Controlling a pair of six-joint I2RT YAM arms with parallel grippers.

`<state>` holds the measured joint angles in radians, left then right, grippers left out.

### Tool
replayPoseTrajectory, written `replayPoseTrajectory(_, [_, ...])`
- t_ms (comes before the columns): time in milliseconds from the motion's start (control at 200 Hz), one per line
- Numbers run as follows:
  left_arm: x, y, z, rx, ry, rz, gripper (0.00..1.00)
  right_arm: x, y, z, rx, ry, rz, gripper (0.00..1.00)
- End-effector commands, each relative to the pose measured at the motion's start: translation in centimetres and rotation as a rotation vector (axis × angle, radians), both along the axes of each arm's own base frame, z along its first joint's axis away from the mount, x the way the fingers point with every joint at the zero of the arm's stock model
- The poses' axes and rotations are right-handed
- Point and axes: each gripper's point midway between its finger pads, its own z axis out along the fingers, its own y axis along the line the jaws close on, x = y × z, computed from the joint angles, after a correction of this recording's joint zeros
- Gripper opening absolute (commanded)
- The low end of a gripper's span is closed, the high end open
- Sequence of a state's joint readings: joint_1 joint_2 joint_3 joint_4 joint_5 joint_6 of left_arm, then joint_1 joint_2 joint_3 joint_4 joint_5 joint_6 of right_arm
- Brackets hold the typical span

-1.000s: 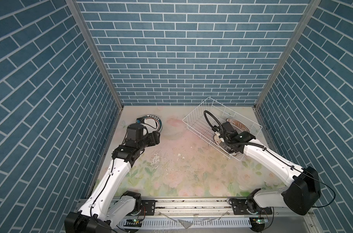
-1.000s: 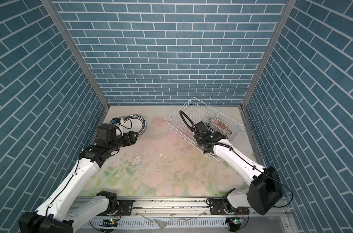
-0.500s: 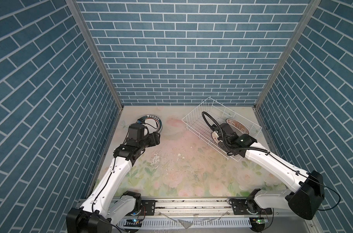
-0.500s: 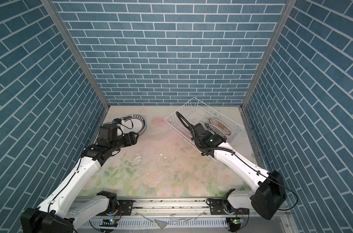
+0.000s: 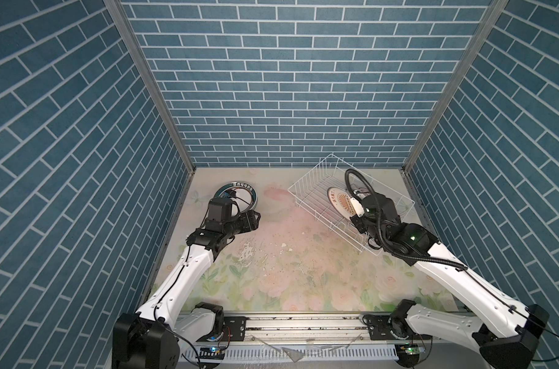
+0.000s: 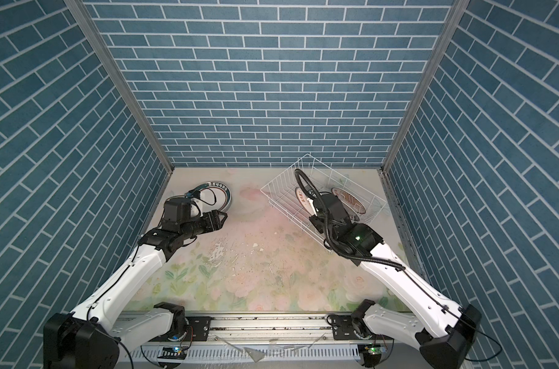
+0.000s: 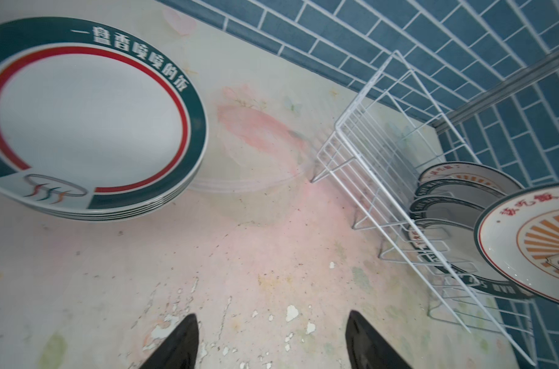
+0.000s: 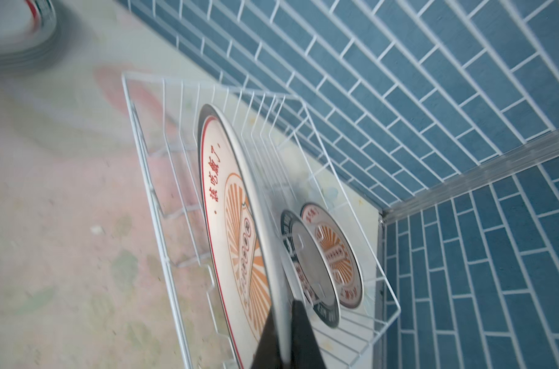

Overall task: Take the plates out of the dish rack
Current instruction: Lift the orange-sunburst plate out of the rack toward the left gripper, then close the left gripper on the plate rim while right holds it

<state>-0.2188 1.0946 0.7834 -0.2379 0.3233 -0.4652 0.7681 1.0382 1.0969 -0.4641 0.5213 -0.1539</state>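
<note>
Our right pincer [image 8: 286, 322] pinches the rim of a white plate [image 8: 233, 223] with orange sunburst and red characters, over the dish rack [image 5: 313, 195]. Our left pincer [image 7: 271, 338] hangs spread.

the right claw [image 8: 283, 319] pinches the rim of a large sunburst plate [image 8: 233, 223], one dark finger on each face. the plate is seen nearly edge-on, with red characters and orange rays on its face. behind it, in the white wire dish rack [image 8: 150, 191], a dark-rimmed plate [image 8: 310, 271] and a smaller sunburst plate [image 8: 335, 252] stand close together. a blurred stack of plates [image 8: 16, 28] lies well apart on the floral worktop [image 8: 64, 223]. blue brick wall [image 8: 399, 96] behind.
</note>
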Motion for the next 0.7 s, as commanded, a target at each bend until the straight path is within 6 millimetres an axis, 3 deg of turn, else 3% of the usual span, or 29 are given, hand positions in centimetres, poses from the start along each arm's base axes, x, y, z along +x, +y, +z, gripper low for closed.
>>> replayPoseTrajectory(0, [0.5, -3.0, 1.4, -0.155, -0.078, -0.109, 0.74, -0.3, 3.1, 3.9, 0.427, -0.061, 0.055, 0.0])
replayPoseTrajectory(325, [-0.7, -8.0, 4.9, -0.318, -0.253, -0.284, 0.74, 0.7, 10.0, 1.2, 0.775, 0.189, 0.152, 0.0])
replayPoseTrajectory(695, [-0.4, -9.2, 4.7, -0.382, -0.26, -0.313, 0.72, -0.2, 15.7, -0.9, 0.982, 0.428, 0.324, 0.0])
